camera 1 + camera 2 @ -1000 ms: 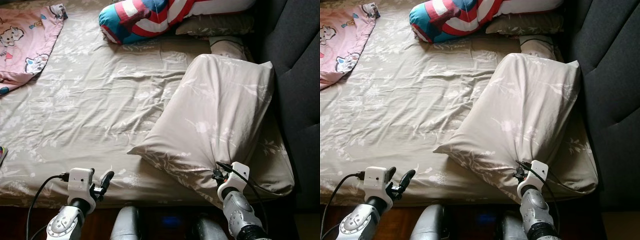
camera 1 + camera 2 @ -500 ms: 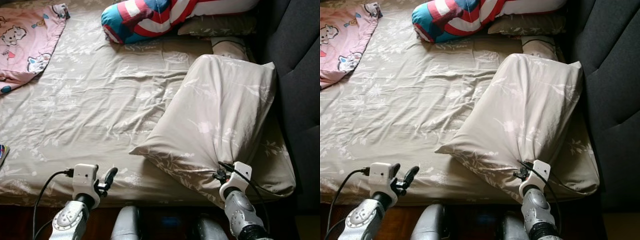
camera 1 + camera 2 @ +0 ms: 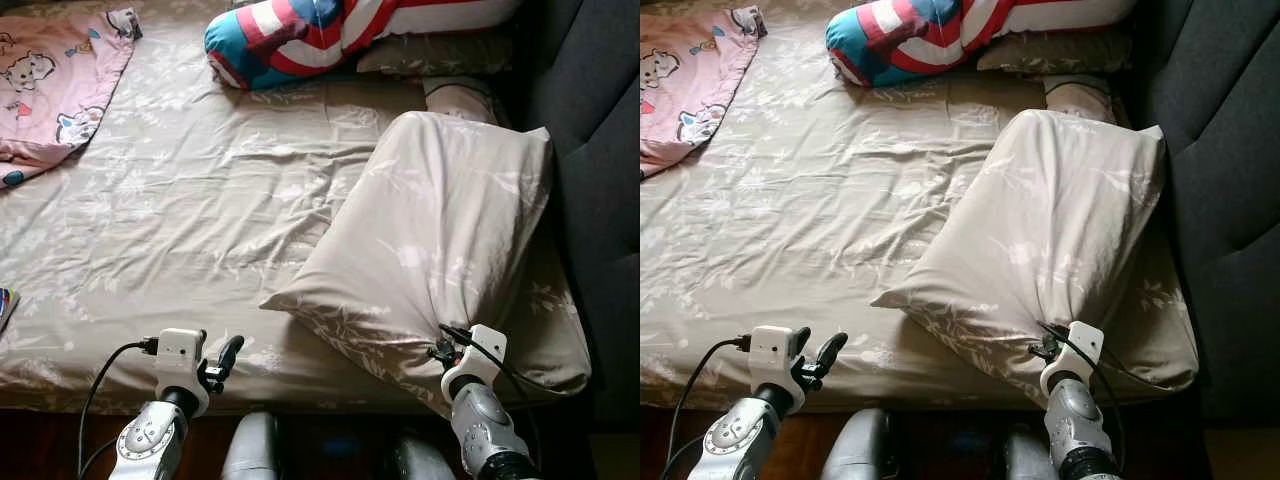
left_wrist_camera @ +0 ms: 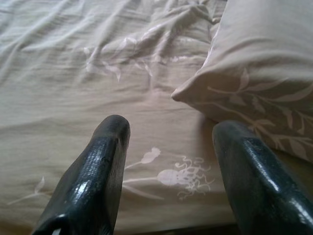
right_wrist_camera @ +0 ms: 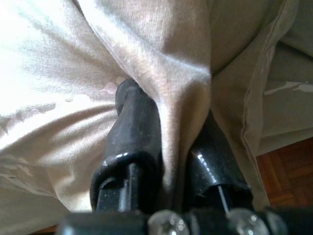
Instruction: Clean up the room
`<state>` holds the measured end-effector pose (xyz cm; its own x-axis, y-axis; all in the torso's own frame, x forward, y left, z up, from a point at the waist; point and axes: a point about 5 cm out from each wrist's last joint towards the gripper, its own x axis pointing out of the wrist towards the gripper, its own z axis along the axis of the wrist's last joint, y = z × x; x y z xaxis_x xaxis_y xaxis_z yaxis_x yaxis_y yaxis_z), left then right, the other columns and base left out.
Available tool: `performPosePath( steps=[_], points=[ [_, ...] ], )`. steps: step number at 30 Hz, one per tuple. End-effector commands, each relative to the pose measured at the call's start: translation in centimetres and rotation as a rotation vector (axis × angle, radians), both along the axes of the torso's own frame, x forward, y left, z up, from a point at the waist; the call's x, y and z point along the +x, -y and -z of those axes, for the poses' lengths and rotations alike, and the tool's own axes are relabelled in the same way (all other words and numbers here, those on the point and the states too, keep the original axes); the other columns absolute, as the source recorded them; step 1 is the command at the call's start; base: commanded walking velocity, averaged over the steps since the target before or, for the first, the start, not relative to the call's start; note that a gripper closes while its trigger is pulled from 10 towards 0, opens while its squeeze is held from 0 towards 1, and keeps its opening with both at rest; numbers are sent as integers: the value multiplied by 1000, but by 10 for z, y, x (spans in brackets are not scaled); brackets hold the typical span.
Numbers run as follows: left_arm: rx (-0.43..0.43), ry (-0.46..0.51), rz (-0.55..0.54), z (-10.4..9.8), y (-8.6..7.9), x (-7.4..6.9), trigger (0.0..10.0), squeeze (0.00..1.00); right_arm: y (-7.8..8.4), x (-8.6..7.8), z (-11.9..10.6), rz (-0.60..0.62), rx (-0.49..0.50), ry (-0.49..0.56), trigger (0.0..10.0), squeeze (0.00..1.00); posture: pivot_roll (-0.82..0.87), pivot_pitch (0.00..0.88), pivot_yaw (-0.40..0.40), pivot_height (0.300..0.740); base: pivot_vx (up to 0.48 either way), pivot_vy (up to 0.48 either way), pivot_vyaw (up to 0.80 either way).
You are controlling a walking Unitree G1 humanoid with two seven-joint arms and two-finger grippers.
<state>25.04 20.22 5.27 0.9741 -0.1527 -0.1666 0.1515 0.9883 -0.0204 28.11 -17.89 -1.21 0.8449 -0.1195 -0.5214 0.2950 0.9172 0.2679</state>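
Pinching pillow (image 3: 440, 230) corner: right pincer (image 5: 166, 147) | left pincer (image 4: 171, 171) spread above bed (image 3: 180, 210)

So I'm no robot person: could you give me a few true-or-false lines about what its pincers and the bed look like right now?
1. The right pincer pinches the pillow. True.
2. The left pincer holds the pillow too. False: it is open above the sheet, apart from the pillow.
3. A striped cushion lies at the far side of the bed. True.
4. The pink blanket covers the pillow. False: it lies at the far left, apart.
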Motion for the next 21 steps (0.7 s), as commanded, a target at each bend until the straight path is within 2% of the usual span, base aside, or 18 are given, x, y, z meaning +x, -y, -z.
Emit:
performPosePath(
  steps=[1,7,8,9,11,12,15,16,17,18,19,21],
  points=[
    [2,-35,-13,9,-2,-6,10000,0,0,-24,23,23,9,-129,0,0,5,221,19,661,0,0,0],
    [-3,-32,-12,10,-1,-4,10000,0,7,-23,22,47,-34,-162,0,0,5,221,19,661,0,0,0],
    [-4,-31,-11,10,0,-4,10000,0,9,-22,21,41,-60,-159,6980,0,5,227,21,661,0,0,0],
    [-4,-31,-11,10,0,-3,10000,0,12,-19,18,40,-93,-151,10000,0,9,236,22,661,0,0,0],
    [-4,-27,-14,9,0,-2,10000,0,25,-14,9,75,-164,-115,10000,0,14,240,23,661,0,0,0],
    [-4,-27,-14,9,0,-2,10000,0,25,-14,9,75,-164,-115,10000,0,14,240,23,661,0,0,0],
    [-2,-25,-24,9,-3,-4,10000,0,62,-6,-18,213,-285,-27,10000,0,12,249,23,661,0,0,0],
    [-2,-25,-24,9,-3,-4,10000,0,62,-6,-18,213,-285,-27,10000,0,12,249,23,661,0,0,0],
    [2,-28,-27,10,-5,-5,10000,0,89,-7,-32,300,-342,-7,10000,0,9,251,24,661,0,0,0],
    [3,-30,-28,10,-5,-5,10000,0,96,-8,-35,324,-358,-6,10000,0,8,251,24,661,0,0,0],
    [3,-30,-28,10,-6,-5,10000,0,112,-12,-42,373,-396,-7,10000,0,4,254,25,661,0,0,0],
    [3,-30,-28,10,-6,-4,10000,0,117,-13,-44,388,-407,-7,10000,0,4,254,25,661,0,0,0]
  ],
)
